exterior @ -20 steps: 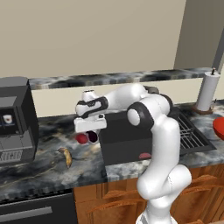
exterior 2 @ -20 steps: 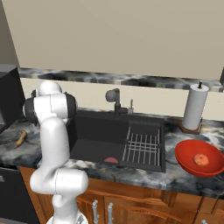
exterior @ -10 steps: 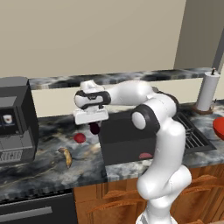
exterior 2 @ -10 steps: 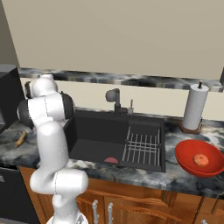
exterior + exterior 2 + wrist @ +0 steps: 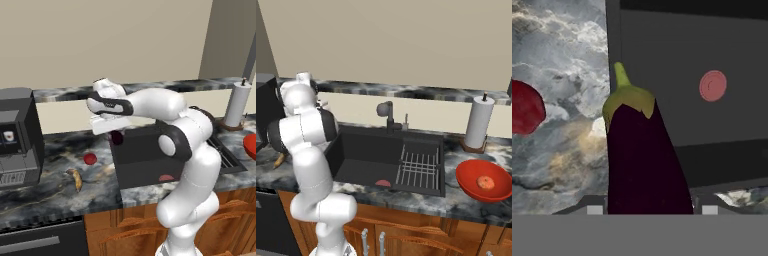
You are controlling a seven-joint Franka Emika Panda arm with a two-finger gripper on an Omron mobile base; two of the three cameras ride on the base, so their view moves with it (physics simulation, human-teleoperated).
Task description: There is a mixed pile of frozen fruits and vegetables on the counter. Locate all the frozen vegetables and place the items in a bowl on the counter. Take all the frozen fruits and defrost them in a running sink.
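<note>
The gripper (image 5: 116, 134) had its fingers clamped on the aubergine (image 5: 643, 160), hanging above the counter (image 5: 60, 175) at the sink's (image 5: 381, 155) left edge. The bowl (image 5: 484, 181) sat well apart, beyond the sink. A loose grip on that slick skin might have dropped it into the basin on the way over.

I'm seeing a dark purple aubergine (image 5: 643, 160) with a yellow-green cap, a glossy red fruit (image 5: 90, 159), and a black-grey marbled counter (image 5: 45, 182).
</note>
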